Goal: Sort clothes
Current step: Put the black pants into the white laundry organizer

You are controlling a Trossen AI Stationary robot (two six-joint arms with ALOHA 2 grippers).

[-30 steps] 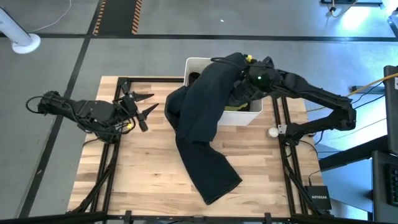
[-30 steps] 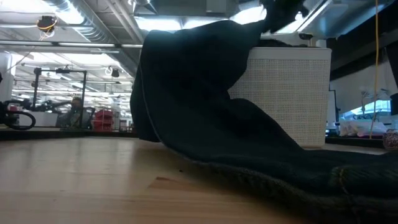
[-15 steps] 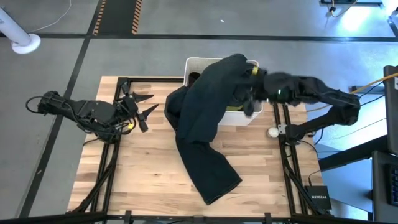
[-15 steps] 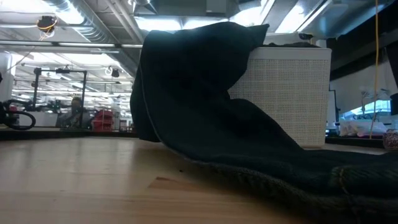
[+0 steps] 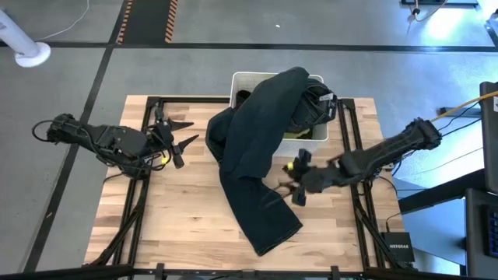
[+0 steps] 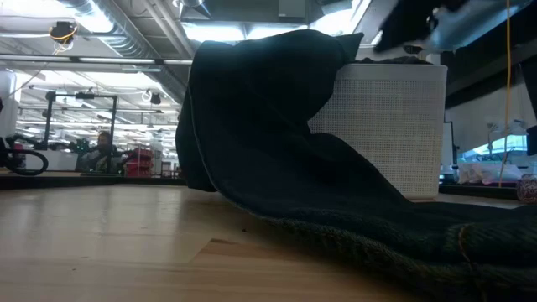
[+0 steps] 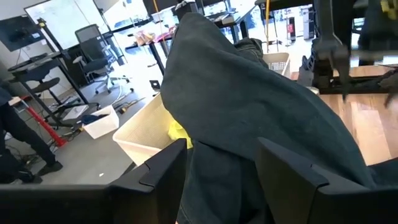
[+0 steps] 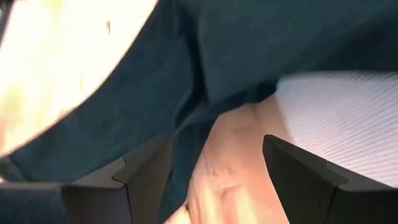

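A large dark green garment (image 5: 253, 155) hangs over the front rim of the white bin (image 5: 241, 78), and its lower part lies spread on the wooden table. Inside the bin lie black clothes (image 5: 315, 105) and a neon yellow piece (image 5: 299, 134). My right gripper (image 5: 294, 177) hovers open in front of the bin, just right of the garment. Its wrist view shows the garment (image 8: 124, 93) and the bin's wall (image 8: 348, 112) beyond the open fingers. My left gripper (image 5: 189, 131) waits open at the table's left, pointing toward the garment (image 7: 249, 93).
The bin stands at the table's far edge, centre. Bare wood (image 5: 179, 210) lies near and left of the garment. Black frame rails (image 5: 346, 132) run along both sides of the table. In the low view the garment (image 6: 268, 126) hides much of the bin (image 6: 386, 126).
My right gripper has swung from over the bin's top toward the table's near edge and down, tipping downward, and now stands in front of the bin beside the garment. The garment has stayed draped over the rim.
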